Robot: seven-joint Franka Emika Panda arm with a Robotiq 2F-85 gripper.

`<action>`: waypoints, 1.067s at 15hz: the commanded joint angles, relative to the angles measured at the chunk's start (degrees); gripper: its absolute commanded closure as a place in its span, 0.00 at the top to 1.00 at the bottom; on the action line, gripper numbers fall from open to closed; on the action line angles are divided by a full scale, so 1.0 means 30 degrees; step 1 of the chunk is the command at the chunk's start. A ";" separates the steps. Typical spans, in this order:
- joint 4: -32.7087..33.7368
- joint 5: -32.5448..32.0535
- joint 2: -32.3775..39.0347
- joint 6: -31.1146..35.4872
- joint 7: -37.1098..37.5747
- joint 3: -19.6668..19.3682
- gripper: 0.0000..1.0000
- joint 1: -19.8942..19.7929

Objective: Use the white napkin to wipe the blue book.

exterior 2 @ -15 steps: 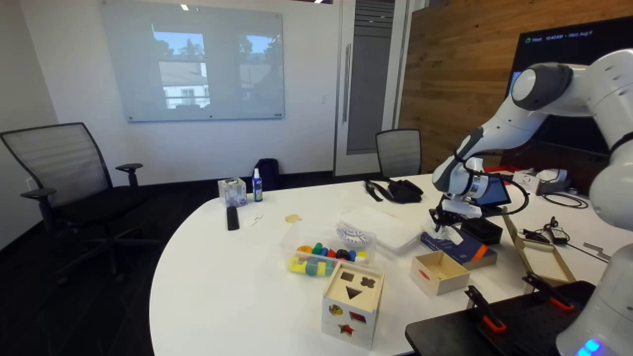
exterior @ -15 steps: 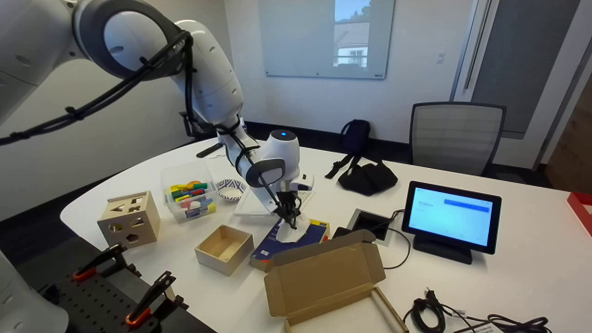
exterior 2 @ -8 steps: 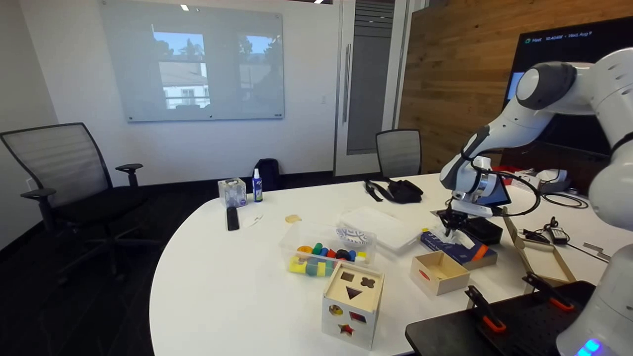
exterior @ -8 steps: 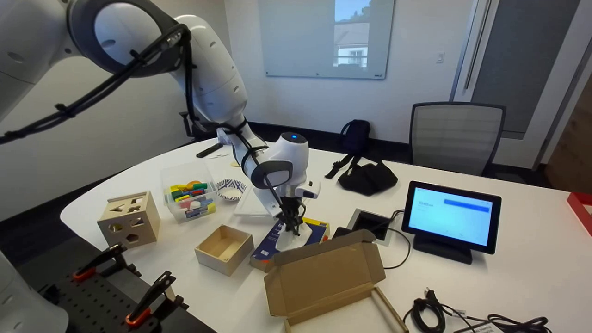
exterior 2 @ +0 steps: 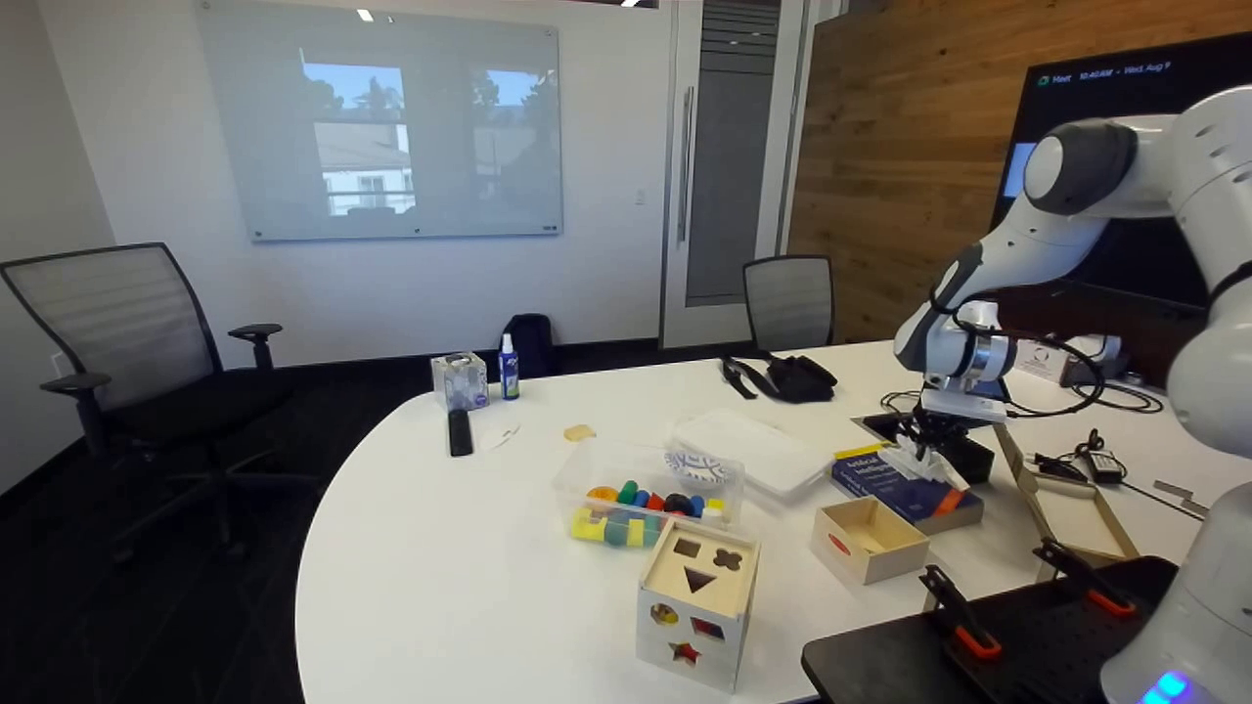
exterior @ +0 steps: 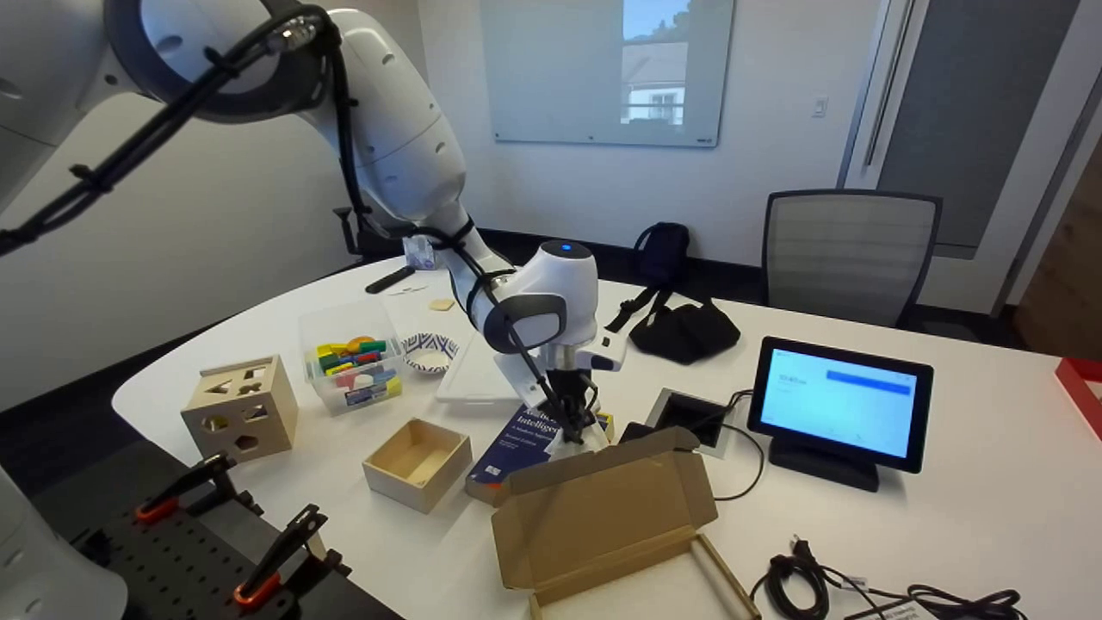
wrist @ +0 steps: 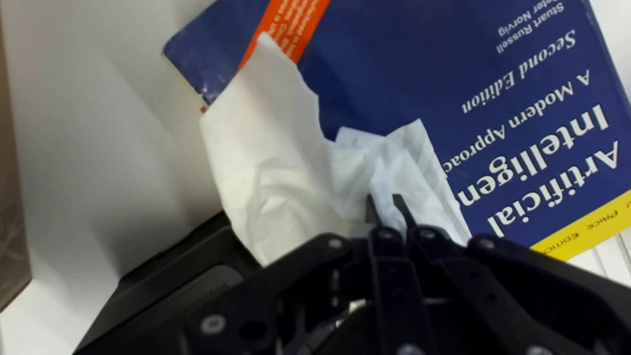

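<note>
Blue 2nd-edition "Artificial Intelligence" textbook (wrist: 419, 91) is laid face-up; white napkin (wrist: 296, 182) is pinched by the Robotiq gripper (wrist: 387, 212), folds presumably left loose for wiping.

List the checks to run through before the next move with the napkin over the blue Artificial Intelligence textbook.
1. Grip: ok; the gripper is shut on the white napkin, which bunches between the jaws.
2. Book position: ok; the blue Artificial Intelligence textbook lies flat, cover up.
3. Napkin wholly within the cover: not ok; in the wrist view one side sticks out past the textbook's edge.
4. Napkin pressed down beneath the gripper: cannot tell; that contact is hidden.
5. Gripper clear of the black box beside the textbook: cannot tell; they overlap in the wrist view.
</note>
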 commanded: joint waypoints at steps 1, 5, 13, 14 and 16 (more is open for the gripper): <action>-0.0340 0.0987 -0.0109 -0.0054 -0.0302 0.1083 0.00 -0.0363; -0.0608 0.1922 -0.0363 -0.0708 -0.0834 0.2440 0.00 -0.0783; -0.1803 0.2833 -0.1596 -0.3852 -0.2386 0.2987 0.00 -0.1431; -0.1952 0.2798 -0.1755 -0.4274 -0.2302 0.2615 0.00 -0.1295; -0.2449 0.2609 -0.2157 -0.3866 -0.1517 0.1602 0.00 -0.0770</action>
